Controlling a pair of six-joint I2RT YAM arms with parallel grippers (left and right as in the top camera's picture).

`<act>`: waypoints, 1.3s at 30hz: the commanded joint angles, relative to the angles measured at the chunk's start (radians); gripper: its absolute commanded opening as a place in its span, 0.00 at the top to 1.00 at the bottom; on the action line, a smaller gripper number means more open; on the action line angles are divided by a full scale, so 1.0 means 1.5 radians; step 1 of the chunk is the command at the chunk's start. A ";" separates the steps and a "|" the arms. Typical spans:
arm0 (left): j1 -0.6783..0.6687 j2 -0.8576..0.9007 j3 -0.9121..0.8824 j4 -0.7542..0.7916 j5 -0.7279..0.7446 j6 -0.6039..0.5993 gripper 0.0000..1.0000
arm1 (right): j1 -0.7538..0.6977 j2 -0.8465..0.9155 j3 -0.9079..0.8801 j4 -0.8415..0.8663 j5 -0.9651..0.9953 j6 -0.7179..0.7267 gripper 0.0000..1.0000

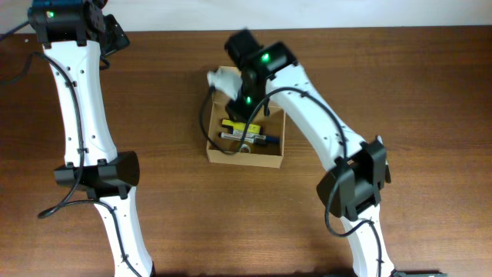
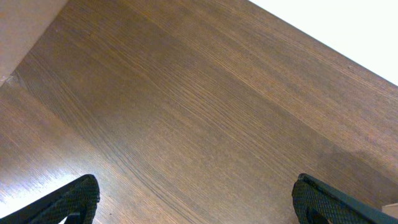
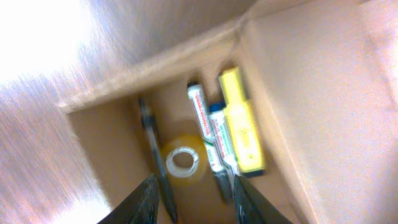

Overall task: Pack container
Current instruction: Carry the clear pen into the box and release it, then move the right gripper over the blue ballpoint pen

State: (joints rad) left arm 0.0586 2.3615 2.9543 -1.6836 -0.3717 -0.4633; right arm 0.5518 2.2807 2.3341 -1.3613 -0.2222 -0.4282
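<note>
Small tan cardboard box (image 3: 311, 93) looks light with bendy walls, I'd pinch a wall near a corner. Right claw (image 3: 194, 186) spread empty above it, left claw (image 2: 196, 205) spread too

Both arms reach forward, left hand (image 2: 196, 202) spread wide, right hand (image 3: 198, 200) angled downward, parted
</note>
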 commanded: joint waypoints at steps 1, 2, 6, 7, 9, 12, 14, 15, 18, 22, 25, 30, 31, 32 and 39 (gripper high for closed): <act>0.002 -0.022 -0.003 -0.001 -0.007 0.006 0.00 | 0.007 -0.033 0.136 -0.043 0.087 0.126 0.61; 0.002 -0.022 -0.003 -0.001 -0.007 0.006 0.00 | 0.007 -0.033 0.168 -0.057 0.116 0.151 0.61; 0.002 -0.022 -0.003 -0.001 -0.007 0.006 0.00 | 0.004 -0.033 0.268 -0.130 0.247 0.199 0.56; 0.002 -0.022 -0.003 -0.001 -0.007 0.006 0.00 | 0.001 -0.033 0.282 -0.157 0.285 0.205 0.55; 0.002 -0.022 -0.003 -0.001 -0.007 0.006 0.00 | -0.015 -0.033 0.289 -0.212 0.332 0.207 0.53; 0.002 -0.022 -0.003 -0.001 -0.007 0.006 0.00 | -0.050 -0.035 0.265 -0.225 0.332 0.232 0.59; 0.002 -0.022 -0.003 -0.001 -0.007 0.006 0.00 | -0.072 -0.035 0.249 -0.225 0.331 0.231 0.59; 0.002 -0.022 -0.003 -0.001 -0.007 0.006 0.00 | -0.084 -0.038 0.237 -0.225 0.328 0.232 0.59; 0.002 -0.022 -0.003 -0.001 -0.007 0.006 0.00 | -0.130 -0.067 0.179 -0.225 0.275 0.231 0.59; 0.002 -0.022 -0.003 -0.001 -0.007 0.006 0.00 | -0.188 -0.156 0.040 -0.225 0.278 0.232 0.59; 0.002 -0.022 -0.003 -0.001 -0.007 0.006 0.00 | -0.226 -0.259 -0.082 -0.223 0.277 0.232 0.59; 0.002 -0.022 -0.003 -0.001 -0.007 0.006 0.00 | -0.300 -0.450 -0.288 -0.165 0.238 0.228 0.50; 0.002 -0.022 -0.003 -0.001 -0.007 0.006 0.00 | -0.317 -0.476 -0.336 -0.143 0.239 0.224 0.44; 0.002 -0.022 -0.003 -0.001 -0.007 0.006 0.00 | -0.327 -0.485 -0.365 -0.127 0.238 0.224 0.42; 0.002 -0.022 -0.003 -0.001 -0.007 0.006 0.00 | -0.384 -0.450 -0.597 0.057 0.209 0.224 0.38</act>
State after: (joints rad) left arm 0.0586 2.3615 2.9536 -1.6836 -0.3717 -0.4633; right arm 0.0040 1.5295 1.5803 -1.3296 0.1272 -0.0906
